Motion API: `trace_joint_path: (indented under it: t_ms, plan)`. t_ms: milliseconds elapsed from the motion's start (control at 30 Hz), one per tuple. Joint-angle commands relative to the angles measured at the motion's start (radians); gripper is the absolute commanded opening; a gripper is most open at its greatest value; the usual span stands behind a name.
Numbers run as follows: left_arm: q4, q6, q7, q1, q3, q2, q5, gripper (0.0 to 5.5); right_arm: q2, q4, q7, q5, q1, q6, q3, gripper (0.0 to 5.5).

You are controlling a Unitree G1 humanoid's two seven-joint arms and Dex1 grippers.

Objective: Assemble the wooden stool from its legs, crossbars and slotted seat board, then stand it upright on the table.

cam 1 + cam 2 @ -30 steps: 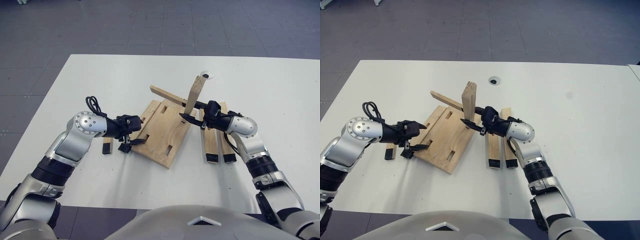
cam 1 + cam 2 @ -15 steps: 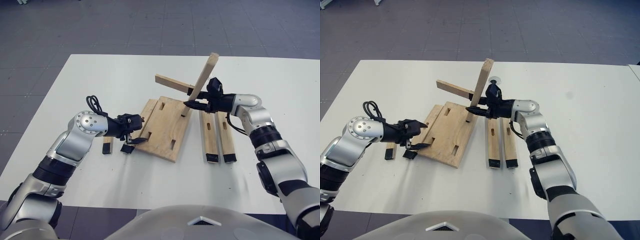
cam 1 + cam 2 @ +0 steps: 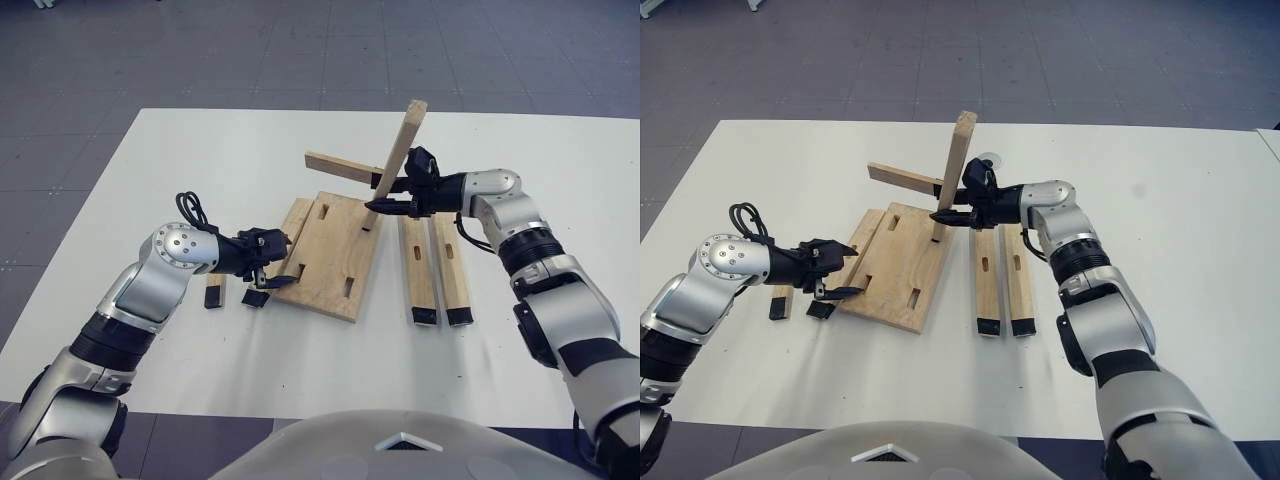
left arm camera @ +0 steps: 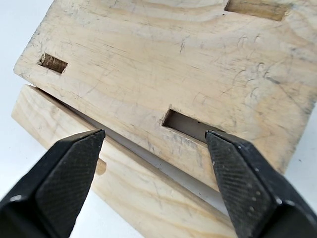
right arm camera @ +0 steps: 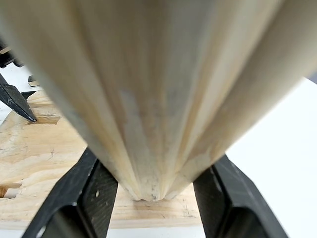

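Lying flat on the white table (image 3: 200, 170), the slotted seat board (image 3: 325, 250) is showing four slots cut through its top face. The right gripper (image 3: 380, 203) is clamping a leg (image 3: 402, 145) close to its lower end, its fingers pressing on opposite faces of the wood. That leg is standing steeply over the seat board's far right corner and leaning away to the right. Its foot is sitting at the slot there, though it cannot be told whether it is resting in the slot. One crossbar (image 3: 340, 167) is sticking out sideways from the held leg and hanging over the seat board's far edge.

The left gripper (image 4: 154, 135) is hovering at the seat board's left edge with its fingers (image 4: 64, 173) spread wide and gripping nothing. Whether they are touching the wood cannot be told. Between them a wooden bar (image 4: 148, 203) is lying along that left edge, just beside the seat board.

Two more legs (image 3: 418, 270) are lying side by side just right of the seat board, parallel to each other, with their dark-capped ends pointing toward the near side. A short wooden piece (image 3: 213, 294) with a dark end is lying left of the seat board, beyond the left gripper.
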Motion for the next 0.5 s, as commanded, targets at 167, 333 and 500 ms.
trace_joint_path:
  t_ms: [167,333,500]
  plan:
    - [0.003,0.034,-0.004,0.042,-0.024,-0.004,0.025,3.77,0.028,0.021,-0.131,-0.157,0.103,-0.017,0.054,2.04]
    - [-0.001,0.038,-0.004,0.044,-0.027,-0.007,0.028,3.77,0.053,0.032,-0.158,-0.144,0.087,-0.019,0.026,2.05]
    - [-0.002,0.038,-0.008,0.050,-0.020,-0.011,0.034,3.77,0.056,0.026,-0.111,-0.118,0.095,0.044,0.002,2.05]
